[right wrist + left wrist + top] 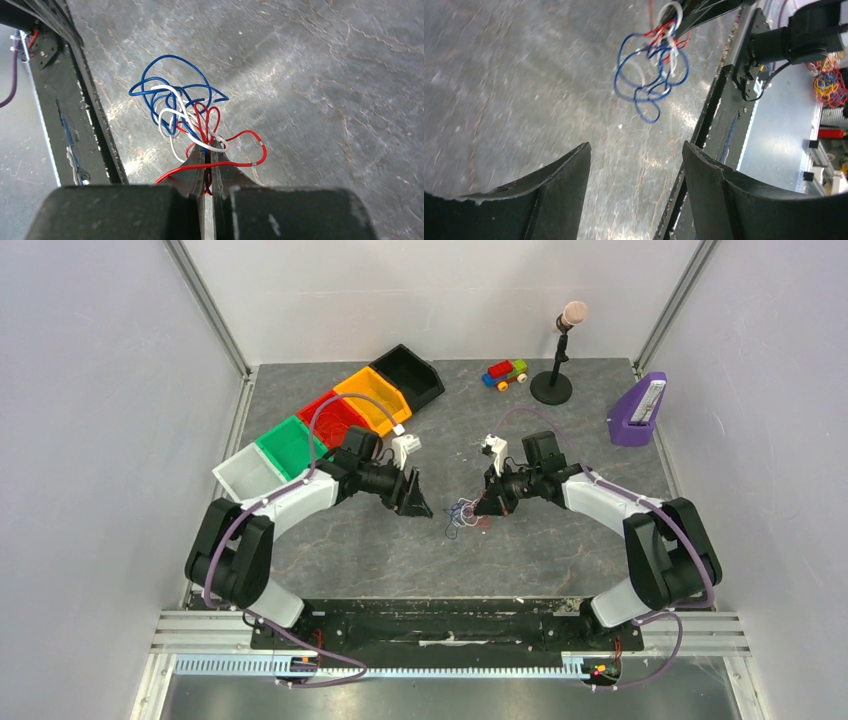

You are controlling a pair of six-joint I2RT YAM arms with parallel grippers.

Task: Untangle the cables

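Your R gripper (pixel 206 150) has its jaws pressed together on the cables (pixel 180 107). Red, white and blue strands run in btw the fingertips, and the rest of the knot fans out just past them. The blue loops reach furthest from the tips, white threads thru the middle, and one red strand curves out to the side and back under.

In the top view the cables sit near the centre of the table (pixel 350 550), a bit toward its near edge, btw your two grippers. Can't tell whether the loops touch the surface or hang clear of it.

Your L gripper (pixel 418 502) has its jaws apart w/ nothing btw them; bare surface shows thru the gap in its wrist view. It's near the cables but not touching them.

Other items:
- A row of bins (pixel 290 445) runs along the far-left edge: white, green, red, orange, black.
- A toy car (pixel 506 373) sits by the far edge.
- A mic stand (pixel 553 380) stands just beside the toy car.
- A purple holder (pixel 635 415) is near the far-right corner.
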